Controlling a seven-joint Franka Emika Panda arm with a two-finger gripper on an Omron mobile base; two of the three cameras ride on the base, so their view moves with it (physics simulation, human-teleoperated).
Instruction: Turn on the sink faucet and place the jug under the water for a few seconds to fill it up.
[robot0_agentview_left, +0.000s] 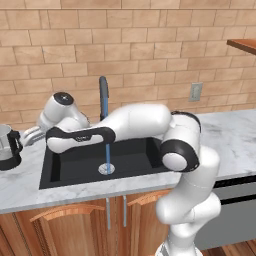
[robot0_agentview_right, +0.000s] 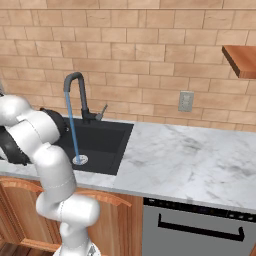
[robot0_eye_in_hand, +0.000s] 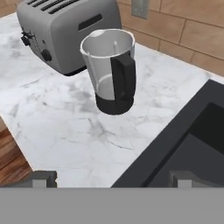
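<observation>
Brick wall backs one marble counter (robot0_agentview_right: 200, 155) set over wooden cabinets. One sink (robot0_agentview_left: 75, 167), matte black, is recessed in the counter, with one round silver drain (robot0_agentview_left: 106, 169). One sink faucet (robot0_agentview_right: 76, 92) stands at the basin's rear, its side lever angled. One stream of water (robot0_agentview_right: 73, 132) falls straight onto the drain. One grey toaster (robot0_eye_in_hand: 61, 30) sits on the counter left of the sink, and one jug (robot0_eye_in_hand: 113, 70), upright, stands just beside it, handle facing the hand camera. Two wall outlets (robot0_agentview_right: 186, 101) noted. No legible writing. Gripper (robot0_eye_in_hand: 109, 179): fingertips spread wide, holding nothing, near the jug.
</observation>
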